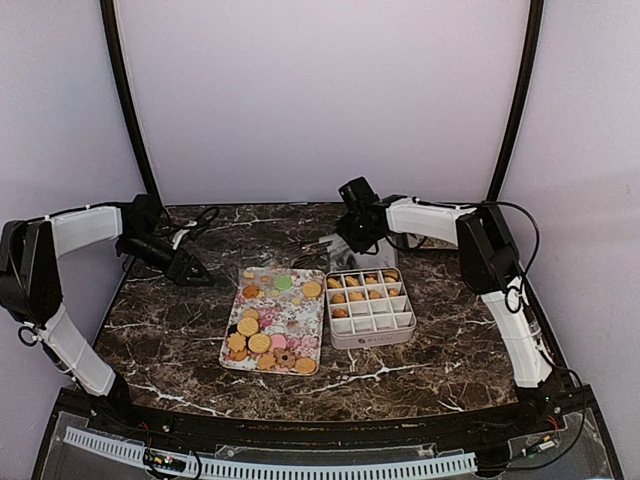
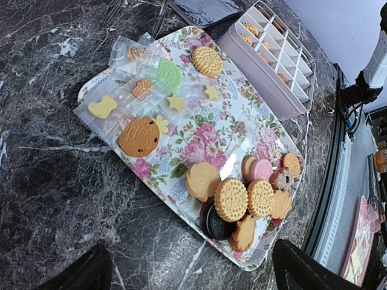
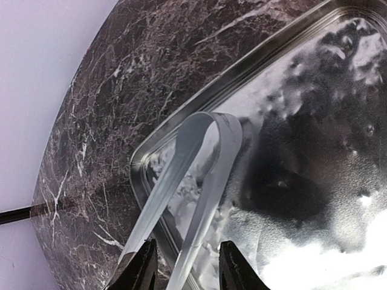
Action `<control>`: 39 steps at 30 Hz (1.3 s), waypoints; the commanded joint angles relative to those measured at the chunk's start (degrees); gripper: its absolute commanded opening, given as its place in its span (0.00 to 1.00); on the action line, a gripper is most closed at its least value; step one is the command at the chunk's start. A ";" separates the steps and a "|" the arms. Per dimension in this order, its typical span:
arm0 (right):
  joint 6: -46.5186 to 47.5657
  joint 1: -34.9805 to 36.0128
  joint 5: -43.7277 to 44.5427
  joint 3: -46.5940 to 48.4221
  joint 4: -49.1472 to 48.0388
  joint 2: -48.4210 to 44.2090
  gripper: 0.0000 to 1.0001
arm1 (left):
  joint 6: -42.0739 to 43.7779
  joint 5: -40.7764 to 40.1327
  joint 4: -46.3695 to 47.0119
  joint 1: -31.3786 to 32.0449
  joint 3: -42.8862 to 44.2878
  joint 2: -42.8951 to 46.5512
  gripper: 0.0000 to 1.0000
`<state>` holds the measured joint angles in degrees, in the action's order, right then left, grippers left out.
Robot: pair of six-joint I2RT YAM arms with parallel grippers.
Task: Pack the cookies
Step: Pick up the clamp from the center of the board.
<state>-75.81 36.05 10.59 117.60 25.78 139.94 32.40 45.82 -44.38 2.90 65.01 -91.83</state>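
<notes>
The cookies (image 1: 258, 343) lie loose on a floral tray (image 1: 300, 322): golden round ones, a pink one and a dark one (image 2: 242, 199), with several in clear wrappers (image 2: 140, 90) at the tray's far end. More cookies (image 1: 360, 283) fill the back rows of a white divided box (image 1: 372, 337) to the tray's right. My left gripper (image 1: 195, 270) is wide open and empty, left of the tray (image 2: 230, 115); in its wrist view (image 2: 190, 261) it sits near the tray corner. My right gripper (image 1: 350, 238) hovers behind the box, open, its fingers (image 3: 233, 269) straddling one arm of the metal tongs (image 3: 208, 139).
The tongs lie on a shiny metal lid (image 3: 302, 151) on the dark marble table (image 1: 170, 330), behind the box (image 2: 266, 81). Cables (image 1: 205, 215) lie at the back left. Walls close in the back and sides.
</notes>
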 commanded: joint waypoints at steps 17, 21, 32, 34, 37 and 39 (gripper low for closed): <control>-2.16 -0.43 -0.16 2.70 -1.09 3.58 0.36 | 1.37 -0.35 -0.29 0.04 -2.08 2.33 0.95; -1.57 -0.41 -0.08 6.62 1.15 5.94 0.34 | 1.21 -0.12 -0.44 -0.01 -2.08 2.36 0.95; -0.19 -0.77 1.08 1.45 0.93 3.74 0.17 | 1.43 0.16 -0.31 -0.23 -2.08 2.20 0.95; 0.23 -0.88 1.11 0.65 -0.27 2.83 0.07 | 1.36 0.06 -0.44 -0.32 -2.06 2.35 0.95; 0.65 -0.98 1.29 -0.37 -2.00 1.08 0.00 | 1.11 0.07 -0.47 -0.25 -1.86 2.46 0.95; 1.08 -0.98 1.53 -0.72 -2.90 -0.11 0.00 | 1.04 0.02 -0.62 -0.27 -1.86 2.66 0.95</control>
<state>-78.30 35.27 10.59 119.02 21.04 143.37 32.95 45.17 -44.29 2.81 63.59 -91.79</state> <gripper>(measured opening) 0.033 0.947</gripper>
